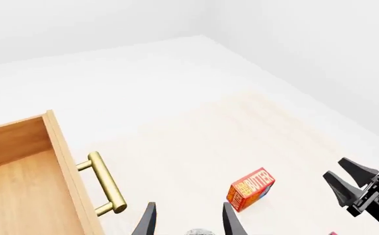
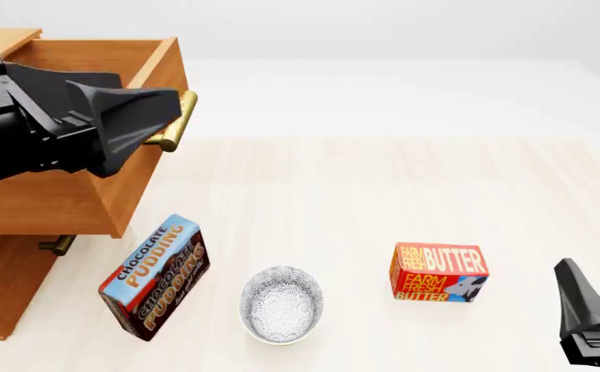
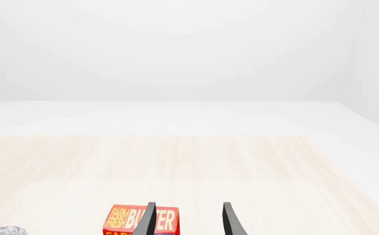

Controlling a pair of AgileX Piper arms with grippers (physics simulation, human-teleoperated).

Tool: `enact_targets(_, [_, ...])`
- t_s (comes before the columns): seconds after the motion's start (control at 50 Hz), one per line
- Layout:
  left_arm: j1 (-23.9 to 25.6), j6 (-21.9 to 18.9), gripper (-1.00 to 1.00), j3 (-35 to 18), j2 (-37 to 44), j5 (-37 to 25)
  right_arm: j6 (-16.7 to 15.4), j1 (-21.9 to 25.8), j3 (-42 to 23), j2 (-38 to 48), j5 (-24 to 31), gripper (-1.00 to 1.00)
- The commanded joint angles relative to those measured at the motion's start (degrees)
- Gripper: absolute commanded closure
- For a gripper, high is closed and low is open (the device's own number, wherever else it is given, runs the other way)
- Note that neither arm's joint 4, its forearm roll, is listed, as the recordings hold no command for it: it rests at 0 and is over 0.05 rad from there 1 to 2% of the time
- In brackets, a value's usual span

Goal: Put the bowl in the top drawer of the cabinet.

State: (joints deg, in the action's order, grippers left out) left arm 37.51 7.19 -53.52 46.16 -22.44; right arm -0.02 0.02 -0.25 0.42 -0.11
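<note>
Resting on the pale table (image 2: 362,194), the bowl (image 2: 281,304) sat upright at about 6 o'clock in the front view, untouched by either arm. A chocolate pudding box (image 2: 155,276) stood tilted just beside it at 9 o'clock, and a butter box (image 2: 439,273) lay near it at 3 o'clock. The cabinet (image 2: 0,287) occupied the 10 o'clock side of the scene, and the top drawer (image 2: 83,194) was pulled out, its brass handle (image 2: 173,124) partly hidden by the left arm.

The left gripper (image 1: 188,220) hovered above the drawer front (its dark body filled the 9 to 10 o'clock part of the front view); its jaws stood apart with nothing between them, and the wood interior of the drawer showed in its wrist view. The right gripper (image 3: 188,219) waited low near 4 o'clock, well apart from the bowl, its jaws likewise parted and empty, pointing past the butter box.
</note>
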Motion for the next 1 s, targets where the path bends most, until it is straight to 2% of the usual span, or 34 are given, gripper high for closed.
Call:
enact_targets(0.02, [2.6, 1.1, -1.00, 1.5, 0.8, 1.6, 0.0, 0.0, 0.0, 0.0, 0.0, -1.00])
enact_targets(0.12, [3.0, 1.4, -1.00, 2.0, 1.1, 2.1, 0.0, 0.0, 0.0, 0.0, 0.0, -1.00])
enact_targets(0.38, [5.1, 5.3, -1.00, 7.0, 2.8, 5.9, 0.0, 0.0, 0.0, 0.0, 0.0, -1.00])
enact_targets(0.82, [5.9, 7.8, -1.00, 10.0, 5.6, 8.9, 0.0, 0.0, 0.0, 0.0, 0.0, -1.00])
enact_targets(1.0, [5.9, 10.1, -1.00, 12.3, 6.6, 11.3, 0.0, 0.0, 0.0, 0.0, 0.0, -1.00])
